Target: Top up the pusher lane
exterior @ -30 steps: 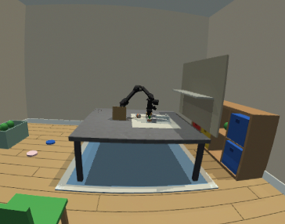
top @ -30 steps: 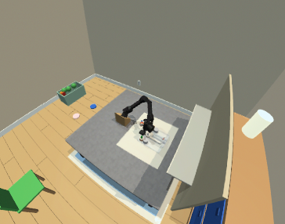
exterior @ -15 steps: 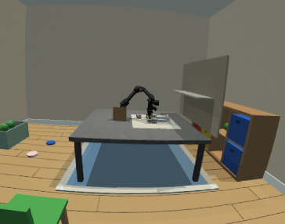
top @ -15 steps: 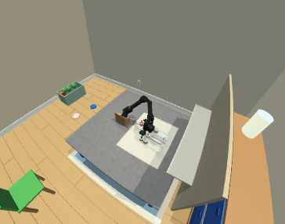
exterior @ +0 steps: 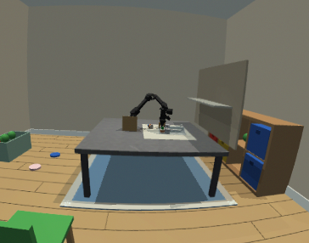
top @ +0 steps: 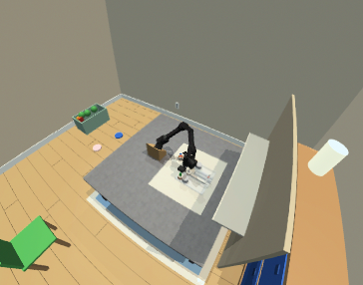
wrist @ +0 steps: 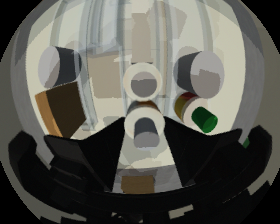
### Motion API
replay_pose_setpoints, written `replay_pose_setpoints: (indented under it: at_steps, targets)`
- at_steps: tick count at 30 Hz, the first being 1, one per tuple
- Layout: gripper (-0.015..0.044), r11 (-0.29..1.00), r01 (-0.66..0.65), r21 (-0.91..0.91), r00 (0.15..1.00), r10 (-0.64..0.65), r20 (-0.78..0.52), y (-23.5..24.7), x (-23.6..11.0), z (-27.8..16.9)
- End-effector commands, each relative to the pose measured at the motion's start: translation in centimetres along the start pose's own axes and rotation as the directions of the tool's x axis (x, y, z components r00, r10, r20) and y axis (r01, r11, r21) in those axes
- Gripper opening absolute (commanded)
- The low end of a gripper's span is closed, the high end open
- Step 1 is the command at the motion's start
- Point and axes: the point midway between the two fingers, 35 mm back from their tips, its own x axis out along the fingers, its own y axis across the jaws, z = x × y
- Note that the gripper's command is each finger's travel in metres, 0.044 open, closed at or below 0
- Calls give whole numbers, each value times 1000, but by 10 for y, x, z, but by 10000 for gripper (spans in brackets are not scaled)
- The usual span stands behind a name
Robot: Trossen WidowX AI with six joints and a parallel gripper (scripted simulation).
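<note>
Now | end effector (wrist: 145, 137) grasping cream jar (wrist: 145, 128) | lane floor blurred | pusher plate hidden

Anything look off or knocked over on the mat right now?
Nothing: a green-capped jar stands upright just right of the lane, and the grey-capped jars around it stand upright too. The claw is shut on a cream jar, lined up in front of its match.

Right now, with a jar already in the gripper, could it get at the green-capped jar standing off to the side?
Probably not yet: the gripper is shut on a grey-capped jar, so its jaws are taken. The green-capped jar stands uncovered nearby, otherwise unobstructed.
</note>
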Motion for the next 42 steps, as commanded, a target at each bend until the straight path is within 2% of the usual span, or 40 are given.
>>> replay_pose_setpoints:
  at_steps: [1,42]
  targets:
    - [0,1000,-1,-17,1000,1,27,2,-3,10]
    - [0,1000,-1,-17,1000,2,27,2,11,10]
